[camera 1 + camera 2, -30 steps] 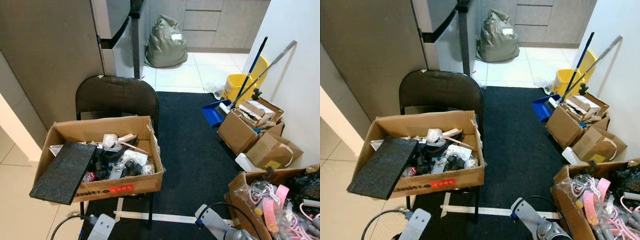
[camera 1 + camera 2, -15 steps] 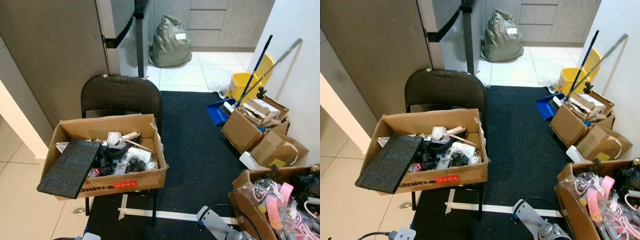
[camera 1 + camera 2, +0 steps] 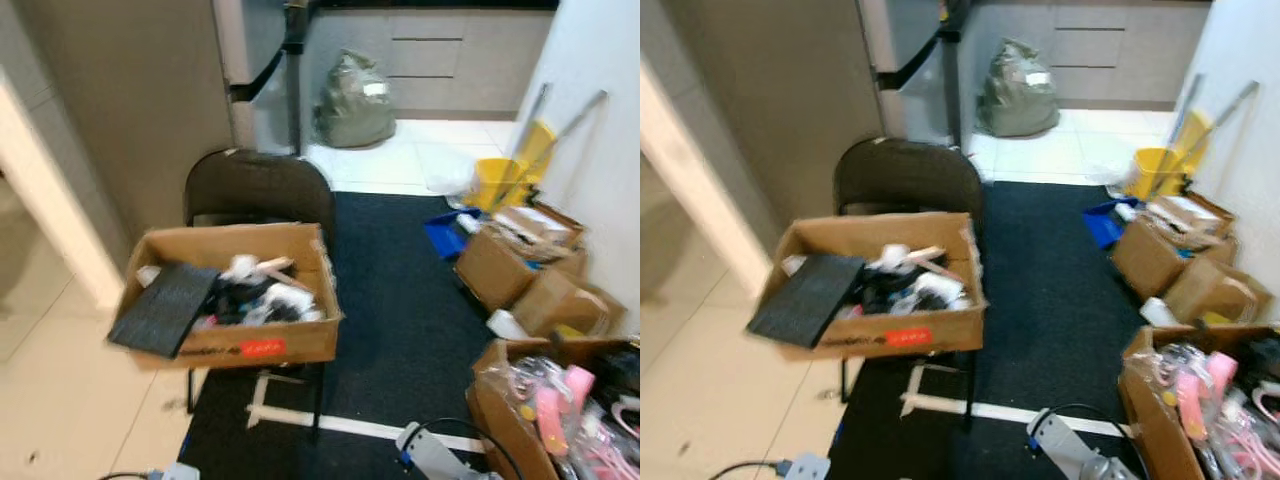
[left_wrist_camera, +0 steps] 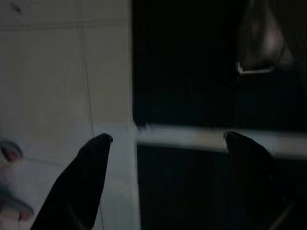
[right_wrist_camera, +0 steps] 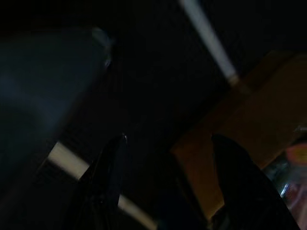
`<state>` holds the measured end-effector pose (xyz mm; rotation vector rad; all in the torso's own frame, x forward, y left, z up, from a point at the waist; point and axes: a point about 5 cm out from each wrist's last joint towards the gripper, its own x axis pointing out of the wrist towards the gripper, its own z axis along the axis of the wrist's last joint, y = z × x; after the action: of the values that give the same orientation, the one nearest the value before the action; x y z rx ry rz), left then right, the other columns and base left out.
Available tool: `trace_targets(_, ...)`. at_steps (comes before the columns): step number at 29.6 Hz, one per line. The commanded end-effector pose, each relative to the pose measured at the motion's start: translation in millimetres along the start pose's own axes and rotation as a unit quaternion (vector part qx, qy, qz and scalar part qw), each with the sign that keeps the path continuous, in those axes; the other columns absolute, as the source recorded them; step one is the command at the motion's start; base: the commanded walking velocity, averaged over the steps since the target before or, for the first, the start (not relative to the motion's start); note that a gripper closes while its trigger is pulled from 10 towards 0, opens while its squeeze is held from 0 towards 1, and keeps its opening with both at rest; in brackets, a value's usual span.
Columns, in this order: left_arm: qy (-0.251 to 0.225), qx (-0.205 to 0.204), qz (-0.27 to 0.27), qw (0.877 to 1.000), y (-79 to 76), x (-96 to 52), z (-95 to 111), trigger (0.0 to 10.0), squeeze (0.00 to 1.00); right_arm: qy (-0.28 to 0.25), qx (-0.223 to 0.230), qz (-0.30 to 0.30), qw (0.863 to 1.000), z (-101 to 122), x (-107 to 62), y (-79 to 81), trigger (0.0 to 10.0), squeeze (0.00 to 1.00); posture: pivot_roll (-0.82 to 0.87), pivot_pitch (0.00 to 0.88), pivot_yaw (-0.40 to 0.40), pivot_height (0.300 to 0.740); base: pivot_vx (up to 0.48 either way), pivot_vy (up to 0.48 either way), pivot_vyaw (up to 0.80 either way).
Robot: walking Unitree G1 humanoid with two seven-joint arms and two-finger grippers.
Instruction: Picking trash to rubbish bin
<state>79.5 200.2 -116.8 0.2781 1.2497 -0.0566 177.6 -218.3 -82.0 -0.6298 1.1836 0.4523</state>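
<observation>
An open cardboard box [image 3: 240,345] full of mixed clutter rests on a black folding chair [image 3: 258,185]. A dark flat slab [image 3: 165,308] leans out over the box's left edge. A tied grey-green rubbish sack [image 3: 354,88] stands on the tiles at the far end. My left gripper [image 4: 168,137] hangs low and open over the edge where pale tile meets black mat, holding nothing. My right gripper [image 5: 170,138] is open too, in deep shade above the mat near a cardboard box [image 5: 249,143]. The eye views are blurred.
A black mat [image 3: 400,300] with a white tape line [image 3: 340,425] runs down the middle. Along the right wall are a yellow bucket [image 3: 500,180] with mop handles, several cardboard boxes [image 3: 500,265], and a near box of pink items [image 3: 500,420]. Tall grey cabinets [image 3: 130,100] stand left.
The whole picture has shifted and blurred, so the camera moved: the chair and box now sit further right and more tile floor shows on the left. The objects themselves stayed put.
</observation>
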Motion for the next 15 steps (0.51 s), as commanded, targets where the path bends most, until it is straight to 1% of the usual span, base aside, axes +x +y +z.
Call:
trace_targets(1, -0.012, 0.003, 0.003, 1.0, 3.0, 1.2, 9.4, 10.0, 0.0, 0.008, 0.003, 0.007, 1.0, -5.9, 0.9, 5.8, 10.0, 0.0, 0.09, 0.016, 0.015, 0.74, -0.285, 0.0, 0.0)
trace_targets(15, -0.008, 0.008, -0.001, 1.0, 2.1, 0.9, 7.0, 10.0, 0.0, 0.011, 0.011, 0.006, 1.0, -9.0, 0.7, 6.0, 10.0, 0.0, 0.08, 0.022, 0.021, 0.74, -0.286, 0.0, 0.0)
